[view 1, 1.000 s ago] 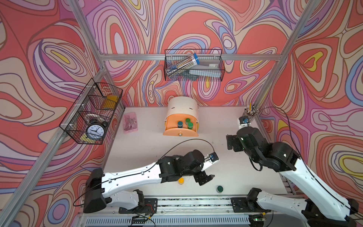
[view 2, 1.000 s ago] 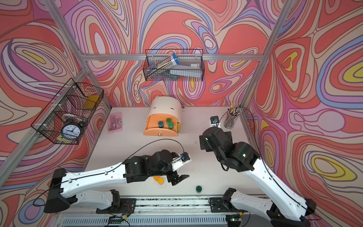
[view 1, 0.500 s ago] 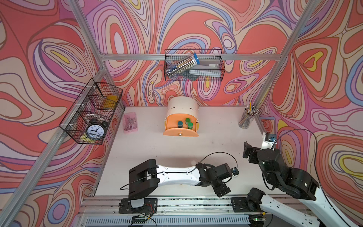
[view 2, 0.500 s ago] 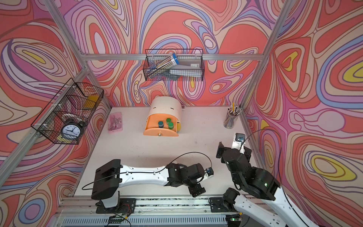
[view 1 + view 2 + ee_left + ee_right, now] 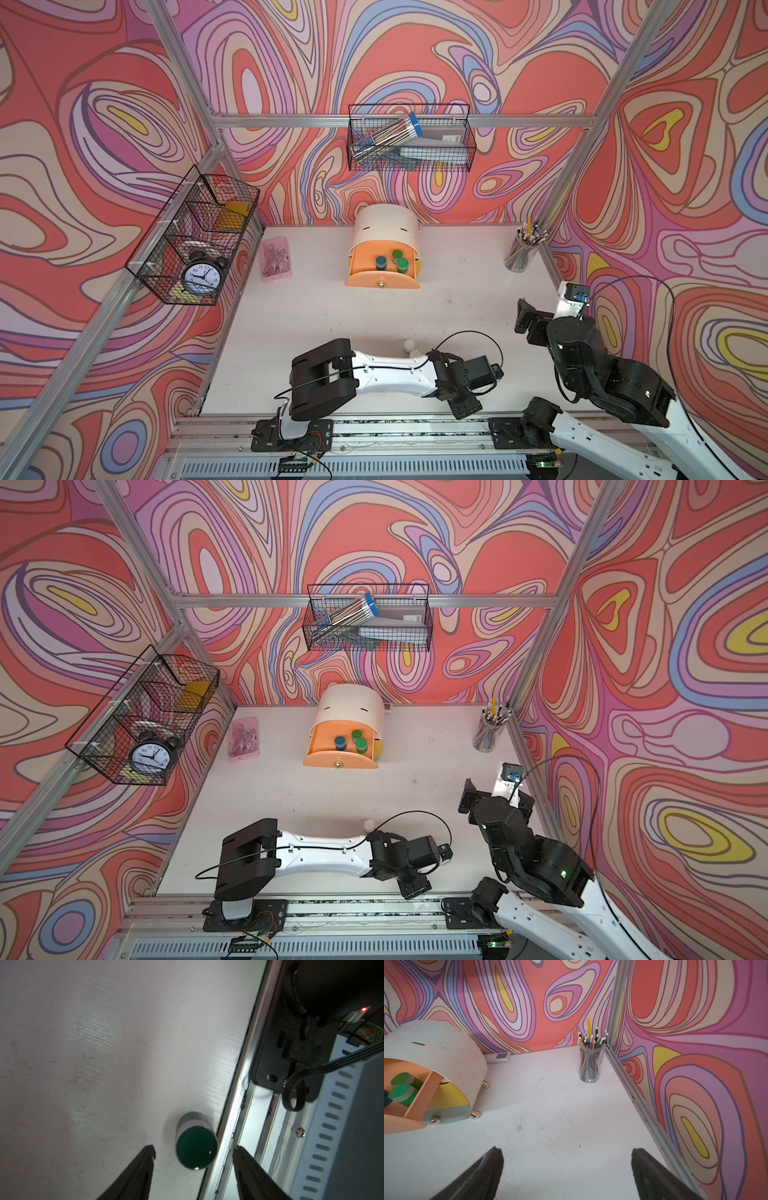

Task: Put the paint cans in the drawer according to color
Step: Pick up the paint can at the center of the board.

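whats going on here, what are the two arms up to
The left gripper is down at the front edge of the table, its jaws either side of a dark green paint can without touching it. The peach drawer is pulled open with three green and teal cans inside. Two white cans sit on the table beside the left arm. The right gripper is open and empty, facing the pencil cup.

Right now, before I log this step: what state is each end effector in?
Left end effector: open, straddling the green paint can, not gripping it.
Right end effector: open, empty.
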Motion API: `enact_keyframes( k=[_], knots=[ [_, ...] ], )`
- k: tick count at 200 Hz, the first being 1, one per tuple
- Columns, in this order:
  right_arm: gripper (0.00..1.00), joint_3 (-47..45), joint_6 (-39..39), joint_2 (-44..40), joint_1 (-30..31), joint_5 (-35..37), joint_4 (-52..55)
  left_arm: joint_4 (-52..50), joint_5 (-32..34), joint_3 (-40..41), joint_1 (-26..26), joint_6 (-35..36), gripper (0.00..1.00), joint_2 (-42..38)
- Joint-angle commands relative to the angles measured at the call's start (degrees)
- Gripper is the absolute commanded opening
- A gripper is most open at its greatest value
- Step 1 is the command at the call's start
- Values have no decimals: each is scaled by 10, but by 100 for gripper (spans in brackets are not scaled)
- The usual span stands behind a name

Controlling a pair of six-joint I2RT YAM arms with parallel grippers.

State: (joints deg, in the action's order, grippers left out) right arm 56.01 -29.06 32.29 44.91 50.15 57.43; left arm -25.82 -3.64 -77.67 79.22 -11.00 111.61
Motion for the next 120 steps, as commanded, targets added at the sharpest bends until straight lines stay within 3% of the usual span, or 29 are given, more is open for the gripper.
enact_keyframes(
  k=[1,30,62,100,120],
  knots=[
    [98,-7,-4,-5,-2,13,-5,-11,18,-21,4,-9,64,16],
    [98,-7,-6,-7,-3,13,-2,-10,30,-30,5,-12,58,30],
    [98,-7,-7,-9,-3,12,-1,-10,42,-26,5,-17,43,37],
    [98,-7,-7,-11,-2,12,1,-22,39,-28,7,-17,42,37],
    [98,-7,-7,-11,-3,12,1,-21,49,-28,7,-14,26,37]
  ],
)
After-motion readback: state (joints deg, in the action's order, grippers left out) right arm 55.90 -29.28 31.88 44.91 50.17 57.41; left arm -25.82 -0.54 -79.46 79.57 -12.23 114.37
